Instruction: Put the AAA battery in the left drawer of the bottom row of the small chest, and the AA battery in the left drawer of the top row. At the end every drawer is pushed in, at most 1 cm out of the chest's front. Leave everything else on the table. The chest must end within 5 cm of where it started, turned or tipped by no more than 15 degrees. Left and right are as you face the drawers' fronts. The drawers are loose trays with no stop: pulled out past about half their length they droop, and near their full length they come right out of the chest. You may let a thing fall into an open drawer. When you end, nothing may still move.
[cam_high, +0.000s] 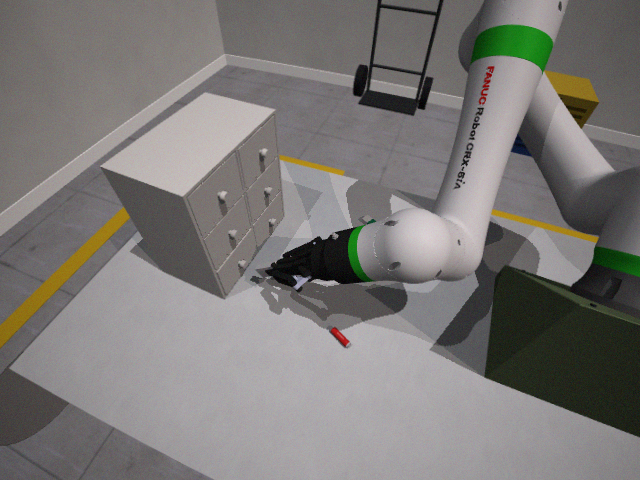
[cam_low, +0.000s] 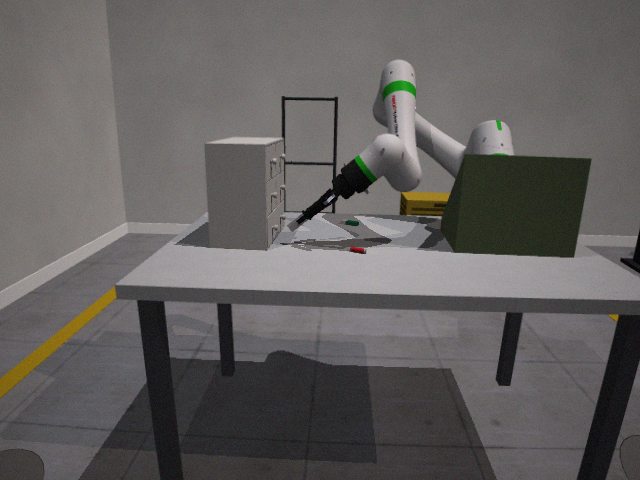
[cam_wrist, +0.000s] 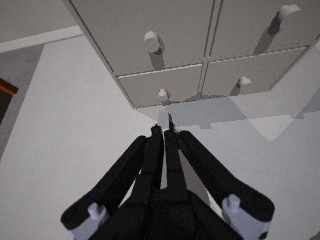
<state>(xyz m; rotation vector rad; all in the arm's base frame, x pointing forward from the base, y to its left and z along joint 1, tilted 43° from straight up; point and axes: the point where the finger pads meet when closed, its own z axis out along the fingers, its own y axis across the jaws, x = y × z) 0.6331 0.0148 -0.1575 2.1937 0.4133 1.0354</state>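
The white chest (cam_high: 155, 222) (cam_low: 236, 196) stands upright, all its drawers in or nearly in. Its left bottom drawer (cam_high: 231, 276) (cam_wrist: 142, 89) looks about flush, with its round knob (cam_high: 241, 264) (cam_wrist: 163, 93). The left top drawer (cam_high: 206, 209) looks shut. My gripper (cam_high: 267, 271) (cam_low: 293, 225) (cam_wrist: 164, 117) is shut and empty, pointing slantwise down at the front of the left bottom drawer, a small gap from it. A red battery (cam_high: 340, 336) (cam_low: 357, 250) lies on the table. I cannot tell its size. No other battery shows clearly.
A small dark green object (cam_high: 371, 222) (cam_low: 352, 223) lies behind my wrist on the table (cam_high: 206, 387) (cam_low: 310, 273). A large dark green slanted block (cam_high: 558, 351) (cam_low: 516, 206) stands at the right, near the arm's base.
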